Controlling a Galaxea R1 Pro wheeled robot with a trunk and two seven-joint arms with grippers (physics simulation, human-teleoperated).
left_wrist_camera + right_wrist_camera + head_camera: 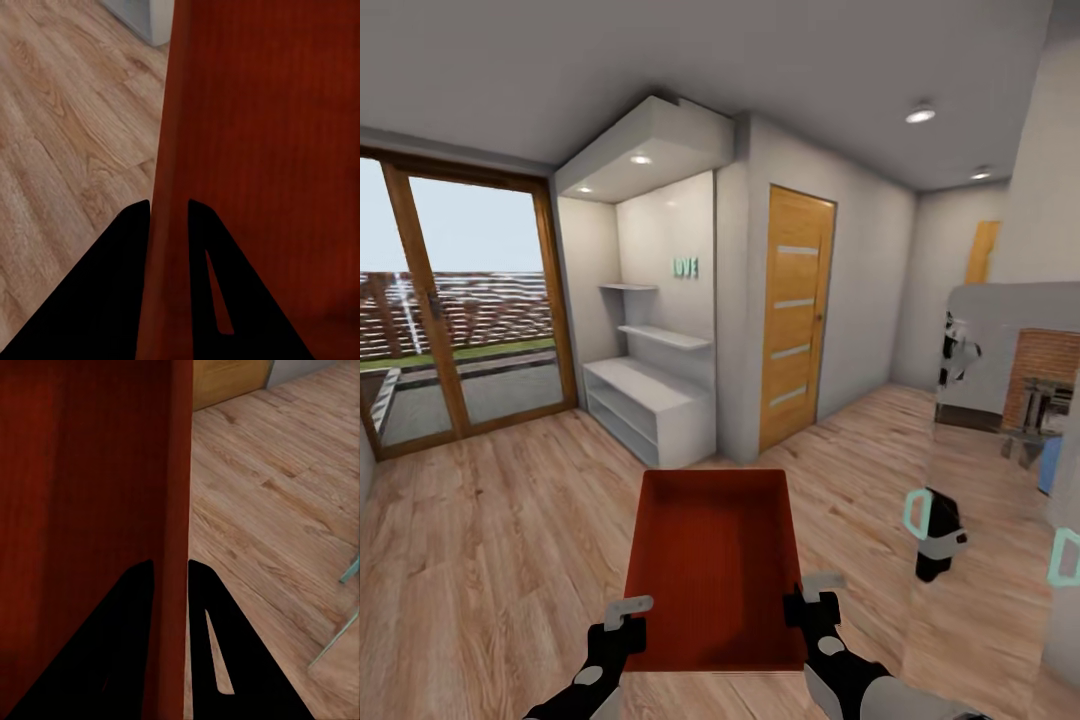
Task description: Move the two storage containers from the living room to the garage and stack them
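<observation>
One red-orange storage container point(712, 560) hangs open side up over the living room's light wood plank floor point(490, 560), carried between my two arms. My left gripper point(628, 612) is shut on its left wall near the closer end. My right gripper point(812, 592) is shut on its right wall. In the left wrist view the left gripper point(169, 217) has its two dark fingers on either side of the thin red wall point(169, 135). The right wrist view shows the right gripper point(171, 574) clamping the opposite wall point(180, 472) the same way. The garage is out of view.
A closed wooden door point(797, 310) stands ahead, with a white shelf alcove point(650, 400) to its left and wood-framed glass doors point(460, 300) further left. At the right are a red brick fireplace point(1045, 370) and a mirrored door with a teal handle point(935, 530).
</observation>
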